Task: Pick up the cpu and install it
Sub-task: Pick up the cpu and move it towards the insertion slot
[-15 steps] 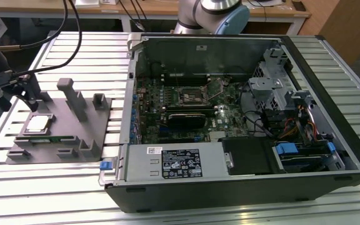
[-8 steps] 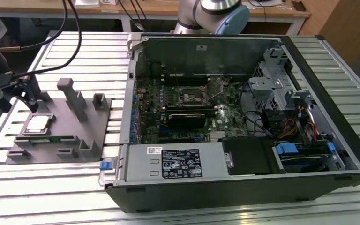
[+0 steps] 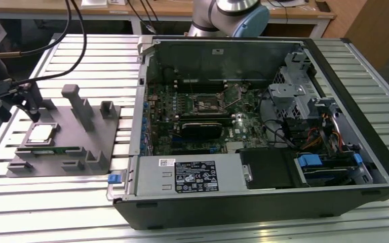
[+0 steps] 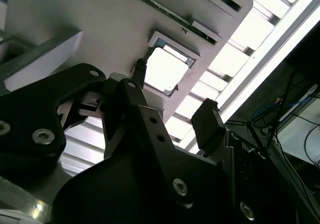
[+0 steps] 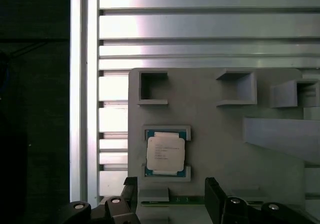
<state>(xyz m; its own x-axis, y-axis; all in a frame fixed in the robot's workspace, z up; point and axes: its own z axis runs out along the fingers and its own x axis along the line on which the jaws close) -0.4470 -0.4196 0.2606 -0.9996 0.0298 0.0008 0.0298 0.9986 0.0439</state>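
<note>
The cpu (image 3: pixel 40 134) is a small square chip with a pale silver top. It lies flat in a framed recess of the grey plastic tray (image 3: pixel 79 147) on the exterior view's left. My gripper (image 3: pixel 30 107) hangs just above the tray's far corner, close to the cpu and apart from it. In the first wrist view the cpu (image 5: pixel 165 152) lies just ahead of the gripper (image 5: pixel 171 194), whose two dark fingers stand apart with nothing between them. In the second wrist view the gripper (image 4: pixel 175 96) is open, with the cpu (image 4: pixel 162 69) beyond one fingertip (image 4: pixel 141 68).
An open computer case (image 3: pixel 262 202) lies on the slatted metal table (image 3: pixel 59 212) on the exterior view's right, its motherboard socket (image 3: pixel 208 104) exposed. Grey posts (image 3: pixel 79 106) rise from the tray. A thin green circuit strip (image 5: pixel 185 200) sits in a slot beside the cpu.
</note>
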